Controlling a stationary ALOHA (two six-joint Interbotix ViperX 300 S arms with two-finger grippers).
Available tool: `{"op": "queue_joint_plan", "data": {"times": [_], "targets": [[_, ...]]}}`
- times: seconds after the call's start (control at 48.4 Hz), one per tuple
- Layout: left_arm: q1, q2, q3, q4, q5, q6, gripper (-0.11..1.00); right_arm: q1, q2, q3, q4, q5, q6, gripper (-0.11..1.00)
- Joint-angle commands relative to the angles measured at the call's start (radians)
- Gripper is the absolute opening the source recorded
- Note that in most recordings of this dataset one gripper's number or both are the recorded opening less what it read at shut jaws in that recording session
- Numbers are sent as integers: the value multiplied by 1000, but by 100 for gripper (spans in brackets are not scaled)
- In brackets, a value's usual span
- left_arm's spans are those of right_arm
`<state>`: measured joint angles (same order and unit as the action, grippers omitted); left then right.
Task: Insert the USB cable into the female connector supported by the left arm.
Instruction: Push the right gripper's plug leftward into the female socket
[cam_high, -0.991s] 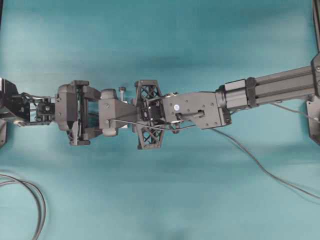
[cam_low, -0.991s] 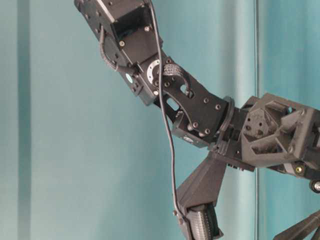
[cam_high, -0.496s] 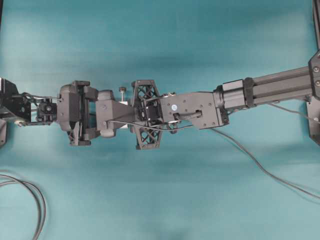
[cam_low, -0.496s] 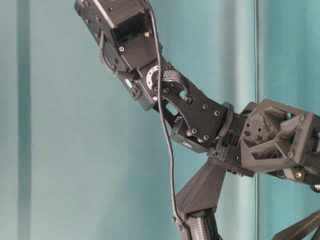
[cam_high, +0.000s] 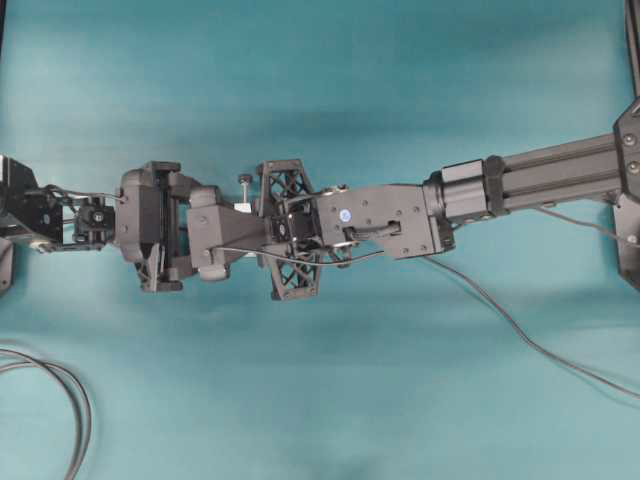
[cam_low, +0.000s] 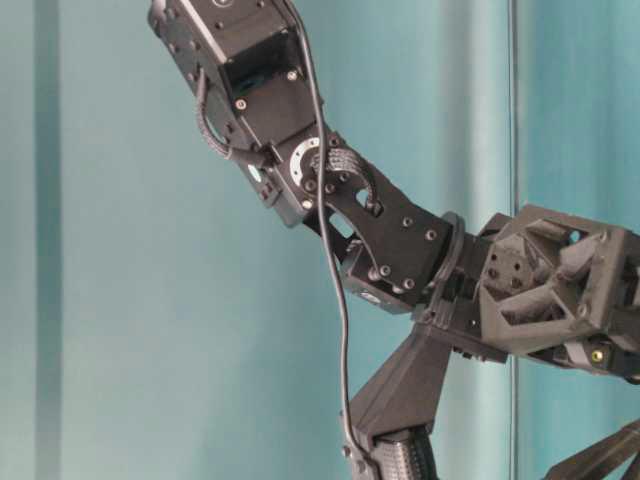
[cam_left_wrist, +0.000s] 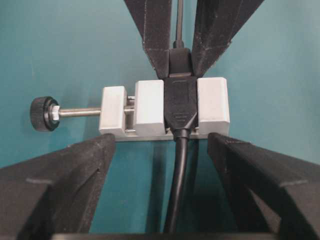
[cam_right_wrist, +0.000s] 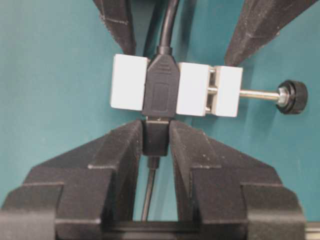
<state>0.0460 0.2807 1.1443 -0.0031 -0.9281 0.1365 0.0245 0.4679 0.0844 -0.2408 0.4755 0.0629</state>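
Right wrist view: my right gripper (cam_right_wrist: 156, 137) pinched the USB cable (cam_right_wrist: 155, 136) plug, seated against the female connector (cam_right_wrist: 161, 93). My left gripper (cam_left_wrist: 162, 150) stood wide, fingers up against the block.

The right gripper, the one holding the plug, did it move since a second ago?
Yes. In the overhead view the right gripper has slid a little leftward over the teal table, toward the left gripper, closing in on the black female connector.

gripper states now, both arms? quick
Left gripper: open, fingers against one long side of the white connector block, not clamping it.
Right gripper: shut on the USB cable's plug.
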Motion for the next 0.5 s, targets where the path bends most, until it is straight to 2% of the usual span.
{"op": "queue_joint_plan", "data": {"times": [0.0, 0.475], "targets": [[-23, -5, -48, 3, 3, -8, 92, 3, -23, -67, -3, -32, -3, 20], [-23, -23, -41, 3, 9, -6, 92, 6, -29, -35, -3, -31, 5, 20]]}}
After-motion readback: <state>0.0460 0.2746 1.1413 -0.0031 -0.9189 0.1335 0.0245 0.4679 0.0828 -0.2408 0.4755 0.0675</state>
